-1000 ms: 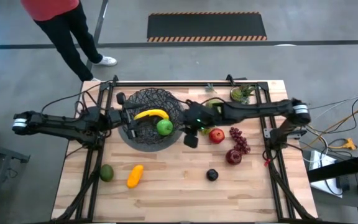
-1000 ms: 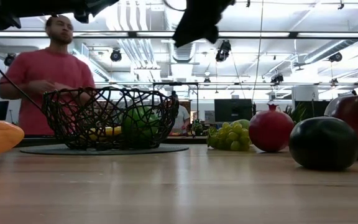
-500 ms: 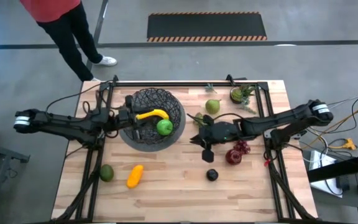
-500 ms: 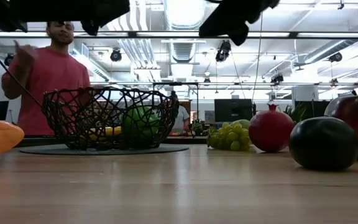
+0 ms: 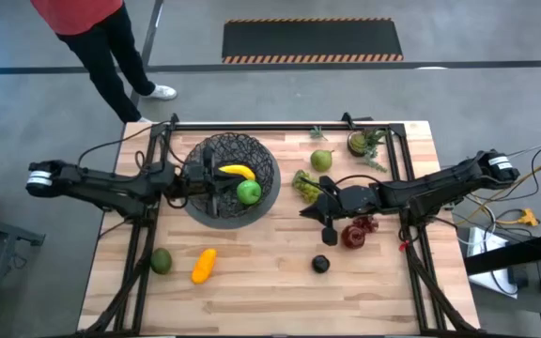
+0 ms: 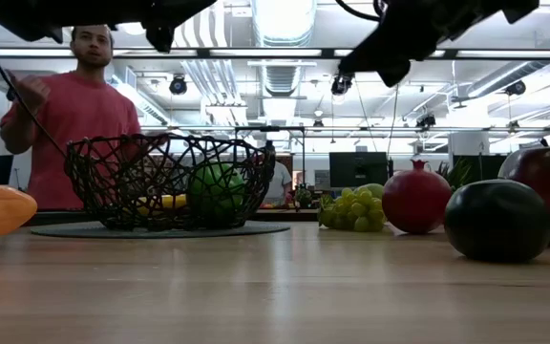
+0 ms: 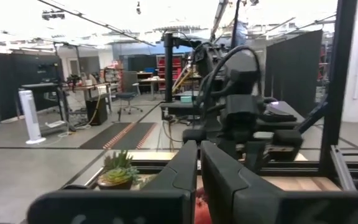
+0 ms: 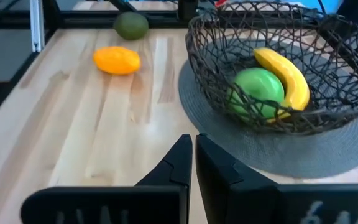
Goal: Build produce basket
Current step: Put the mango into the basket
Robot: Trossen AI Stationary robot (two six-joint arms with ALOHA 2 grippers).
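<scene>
Pale wooden planks form the tabletop (image 5: 252, 272) beneath both of my arms, framed by black rails, with grey floor beyond and a person in a red shirt (image 6: 70, 105) standing past the far edge.

The large round basket of black wire mesh (image 5: 231, 178) sits on a dark round mat (image 8: 253, 146) on the left half of the table. Inside it lie a yellow banana (image 5: 236, 172) and a round green apple (image 5: 249, 192), touching each other.

My left gripper (image 5: 212, 185) hangs over the near-left part of the basket, its fingers (image 7: 182, 171) pressed together and holding nothing.

My right gripper (image 5: 328, 222) is above bare table near the centre, to the right of the basket and apart from it. Its fingers (image 8: 179, 162) are also closed together, empty.

Remaining produce lies outside the basket:
- a bunch of green grapes (image 5: 304, 182) just behind my right gripper;
- a green pear (image 5: 321, 161) farther back;
- a dark red pomegranate-like fruit (image 5: 353, 235) and dark red grapes (image 5: 364, 223) beside the right arm;
- a small black round fruit (image 5: 320, 265) toward the near edge;
- an orange elongated piece (image 5: 204, 265) and a dark green avocado (image 5: 162, 261) at the near left, side by side.

A small green leafy potted plant (image 5: 363, 143) stands at the far right corner.
</scene>
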